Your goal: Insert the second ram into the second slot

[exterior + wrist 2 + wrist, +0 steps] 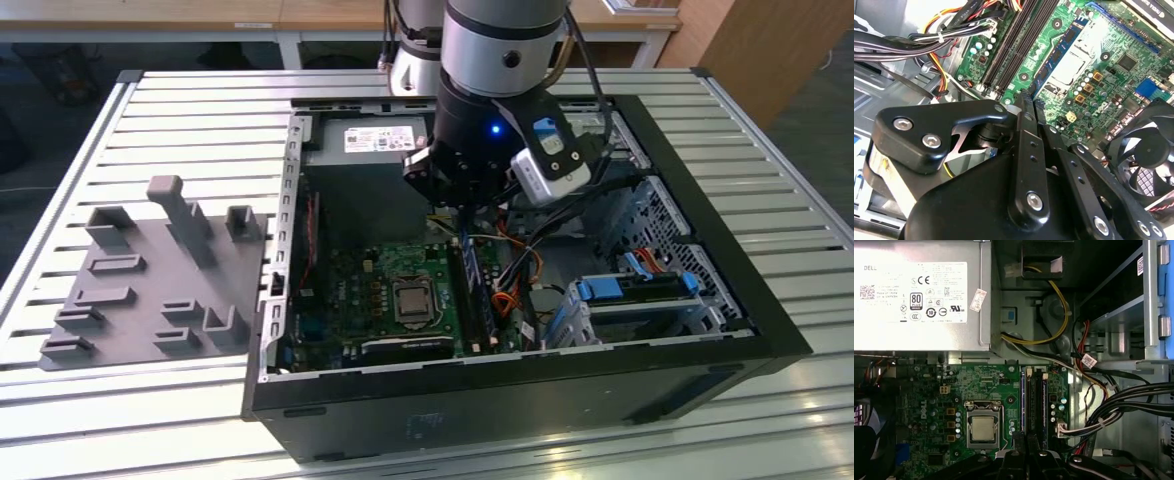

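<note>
My gripper [461, 212] hangs inside the open computer case [747, 330], just above the far end of the ram slots [475, 290]. In both wrist views its black fingers [1018, 442] are pressed together, and nothing shows between them [1026, 102]. The slots [1035, 400] run as dark parallel strips beside the processor socket [983, 429]. A thin blue edge [1023, 400] lies along the strip nearest the socket. I cannot tell whether it is the second ram, or which slot it sits in.
The power supply [919, 290] sits beyond the slots. Bundled cables [1124, 400] lie beside them, and a fan [1149, 150] is at the case's left end. A drive bay with blue latches [641, 290] fills the case's right in the exterior view. A grey fixture [147, 280] stands outside on the left.
</note>
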Controlling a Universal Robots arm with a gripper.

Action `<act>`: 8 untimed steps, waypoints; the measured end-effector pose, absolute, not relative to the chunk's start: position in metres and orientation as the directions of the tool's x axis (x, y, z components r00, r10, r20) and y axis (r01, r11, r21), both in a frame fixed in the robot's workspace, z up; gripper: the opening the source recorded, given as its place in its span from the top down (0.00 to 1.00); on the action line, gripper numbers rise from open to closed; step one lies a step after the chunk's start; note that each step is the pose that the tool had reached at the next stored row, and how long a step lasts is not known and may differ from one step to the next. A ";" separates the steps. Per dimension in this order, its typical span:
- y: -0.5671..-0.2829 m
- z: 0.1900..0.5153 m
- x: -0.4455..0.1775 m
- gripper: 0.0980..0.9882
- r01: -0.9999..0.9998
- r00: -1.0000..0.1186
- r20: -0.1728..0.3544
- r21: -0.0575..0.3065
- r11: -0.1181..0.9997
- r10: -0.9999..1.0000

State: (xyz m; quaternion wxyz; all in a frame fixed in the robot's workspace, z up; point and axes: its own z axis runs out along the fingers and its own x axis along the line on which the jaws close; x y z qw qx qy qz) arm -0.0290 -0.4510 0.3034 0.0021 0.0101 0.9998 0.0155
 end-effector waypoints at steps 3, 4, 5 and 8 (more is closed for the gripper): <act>-0.451 0.303 -0.029 0.96 0.020 -1.000 -0.004 0.031 0.999 0.020; -0.451 0.302 -0.029 0.96 0.020 -1.000 -0.004 0.031 0.999 0.020; -0.451 0.302 -0.029 0.96 0.020 -1.000 -0.004 0.031 0.999 0.020; -0.452 0.301 -0.029 0.96 0.020 -1.000 -0.004 0.031 0.999 0.020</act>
